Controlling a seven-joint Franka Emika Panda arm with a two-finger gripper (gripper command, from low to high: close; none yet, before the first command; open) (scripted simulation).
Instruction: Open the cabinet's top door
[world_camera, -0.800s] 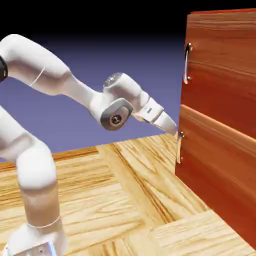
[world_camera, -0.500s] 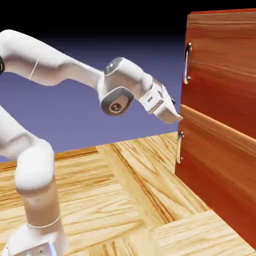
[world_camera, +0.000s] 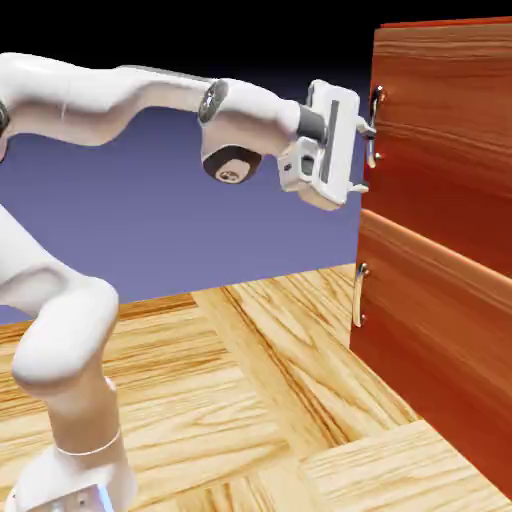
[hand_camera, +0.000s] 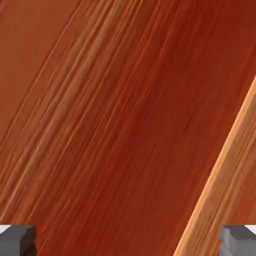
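Note:
The cabinet (world_camera: 440, 200) is a tall reddish-brown wood-grain box at the exterior view's right. Its top door (world_camera: 445, 110) is shut flush, with a curved silver handle (world_camera: 377, 97) near its left edge. My gripper (world_camera: 363, 157) is level with that handle and points at the door, its fingertips right by the bar. The jaws stand wide apart with nothing between them. In the hand view, reddish wood (hand_camera: 115, 115) fills the picture and the two grey fingertips (hand_camera: 17, 240) sit far apart at the bottom corners. The handle does not show there.
The lower door (world_camera: 440, 340) with its paler straight handle (world_camera: 358, 293) sits under the top one. A lighter strip of wood (hand_camera: 225, 165) crosses the hand view's right side. The wooden floor (world_camera: 250, 380) lies below the arm.
The hand has risen from the lower handle's height to the top handle's height. It has turned from pointing down-right to facing the door squarely, and moved closer to the cabinet.

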